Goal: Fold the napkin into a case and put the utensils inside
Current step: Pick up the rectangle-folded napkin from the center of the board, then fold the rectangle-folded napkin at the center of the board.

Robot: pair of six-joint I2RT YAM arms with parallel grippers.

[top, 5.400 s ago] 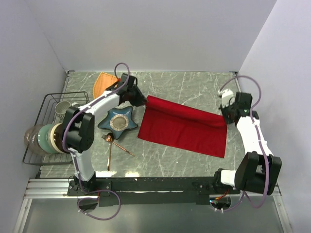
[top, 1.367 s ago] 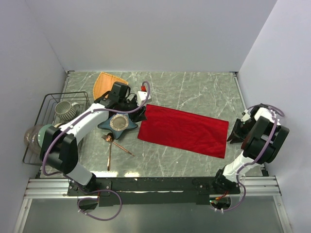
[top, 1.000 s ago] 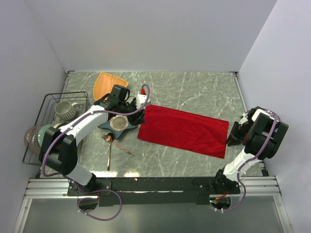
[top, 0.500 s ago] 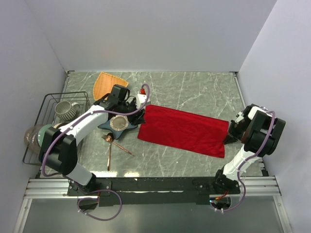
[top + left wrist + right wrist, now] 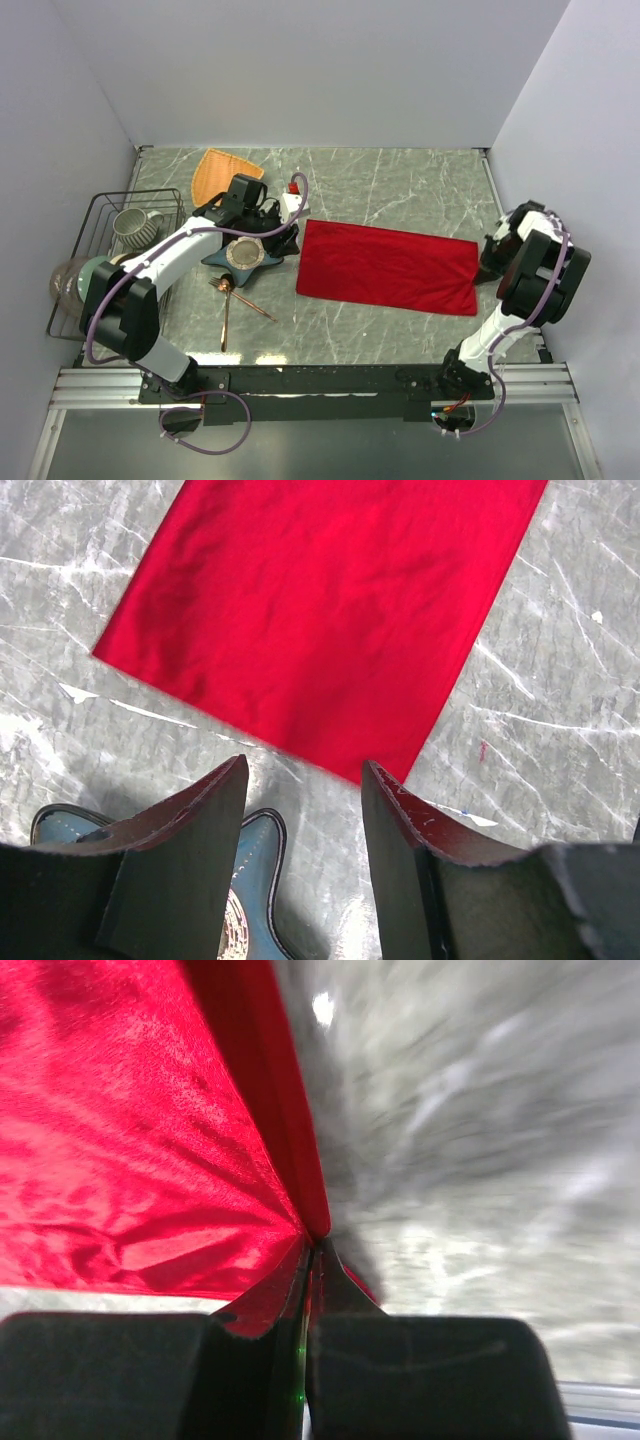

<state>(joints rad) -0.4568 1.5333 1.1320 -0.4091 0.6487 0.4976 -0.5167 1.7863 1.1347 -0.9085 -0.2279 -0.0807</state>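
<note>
Grey marble-veined surface [image 5: 400, 190], enclosed by plain pale walls [image 5: 320, 70] on left, rear and right. Aluminium rail [image 5: 100, 386] along near edge. Lighting even, diffuse; shadows soft.

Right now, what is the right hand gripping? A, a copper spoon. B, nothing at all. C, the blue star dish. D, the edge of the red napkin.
D: in the right wrist view the right hand is pinched shut on a fold of the napkin, at its right end in the top view.
</note>
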